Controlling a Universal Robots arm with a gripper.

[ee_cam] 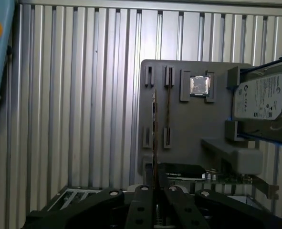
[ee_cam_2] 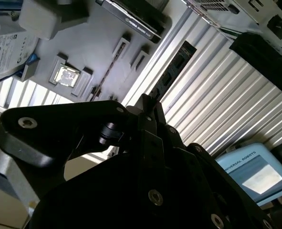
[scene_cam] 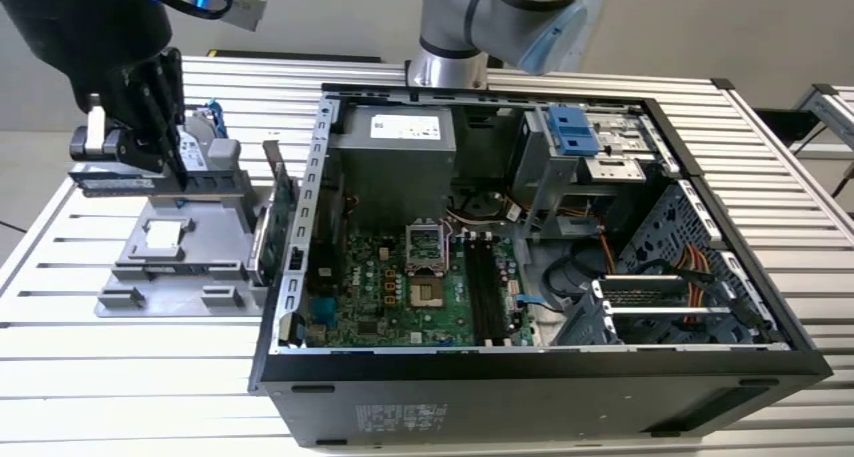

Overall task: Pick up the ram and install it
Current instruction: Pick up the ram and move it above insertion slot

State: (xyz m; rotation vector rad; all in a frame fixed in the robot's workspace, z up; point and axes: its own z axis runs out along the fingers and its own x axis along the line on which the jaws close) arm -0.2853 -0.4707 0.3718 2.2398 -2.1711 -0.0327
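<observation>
Open desktop computer case [scene_cam: 534, 402] on a slatted metal bench [scene_cam: 134, 377], with a grey fixture [scene_cam: 200, 267] beside it on the exterior view's left. The arm stands over the fixture. Its tool [scene_cam: 134, 172] is clamped on the ram [scene_cam: 174, 184], a long dark stick held level and on edge well above the fixture's deck, well apart from the case. In the first wrist view the ram [ee_cam: 154, 133] appears edge-on as a thin line running out from between the closed fingers of the tool [ee_cam: 155, 191], beside a slotted pair of holders on the fixture [ee_cam: 188, 138]. In the second wrist view the ram [ee_cam_2: 174, 69] shows its row of chips, projecting from the tool [ee_cam_2: 148, 107] across the bench slats [ee_cam_2: 217, 95]. Also on the fixture: a processor chip [ee_cam: 199, 86] in a square recess, a silver hard drive [ee_cam: 262, 100] with blue brackets, and an expansion card [scene_cam: 274, 227] standing on edge next to the case wall. Inside the case, the motherboard [scene_cam: 400, 287] carries long black slots [scene_cam: 483, 297], all unoccupied
</observation>
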